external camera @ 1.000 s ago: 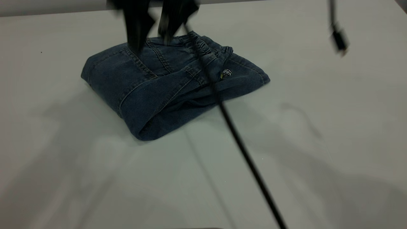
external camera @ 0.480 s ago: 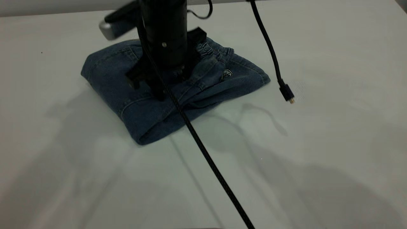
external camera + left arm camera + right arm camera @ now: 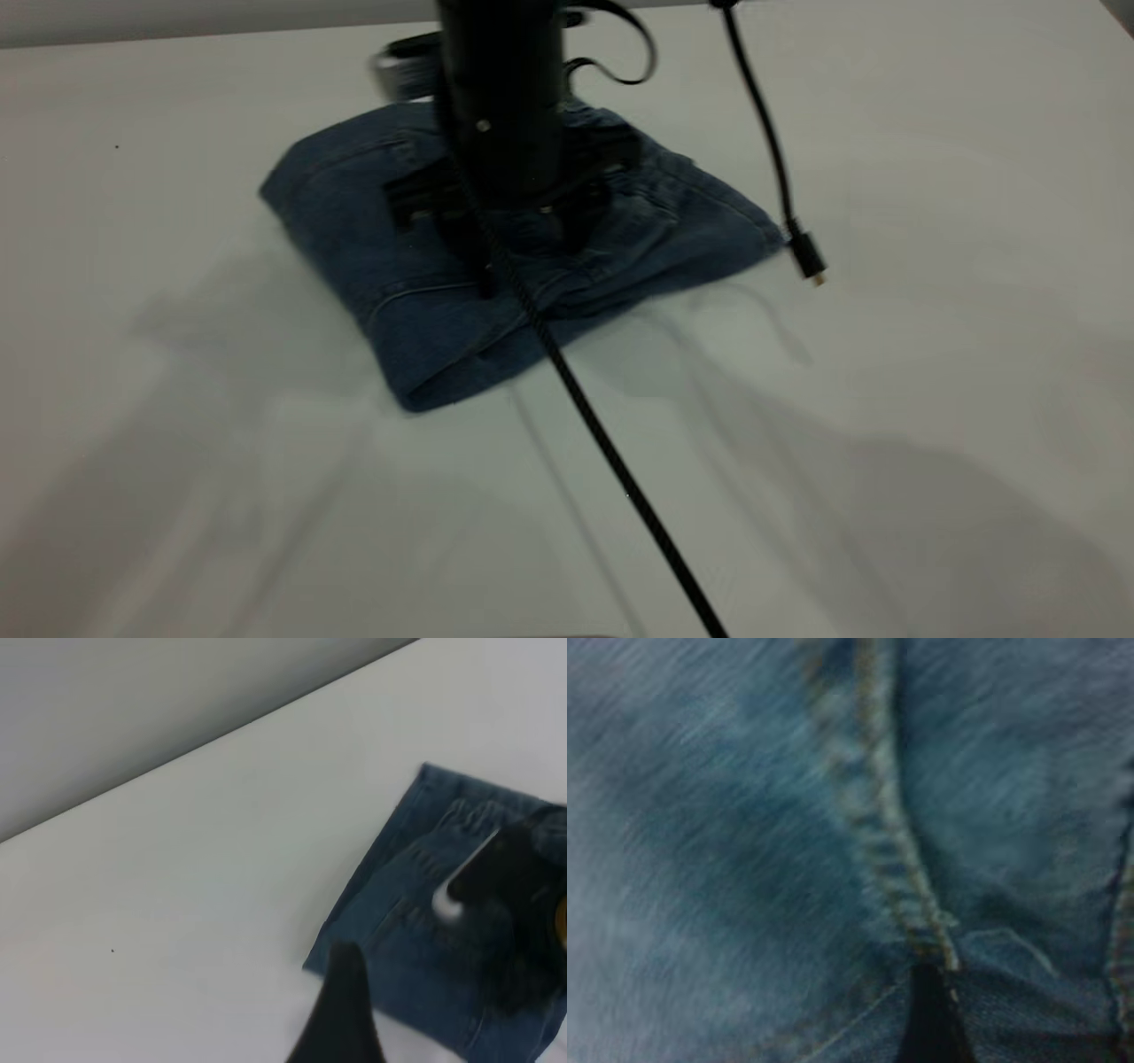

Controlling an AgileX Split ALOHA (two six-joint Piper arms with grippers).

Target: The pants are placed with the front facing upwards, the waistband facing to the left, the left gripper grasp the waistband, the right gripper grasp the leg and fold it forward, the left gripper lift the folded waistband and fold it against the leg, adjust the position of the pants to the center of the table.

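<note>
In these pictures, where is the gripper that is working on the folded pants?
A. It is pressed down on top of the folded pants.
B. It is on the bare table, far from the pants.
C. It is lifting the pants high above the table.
A: in the exterior view the right gripper stands on top of the folded pants, which lie flat on the table; its wrist view is filled with denim.
</note>
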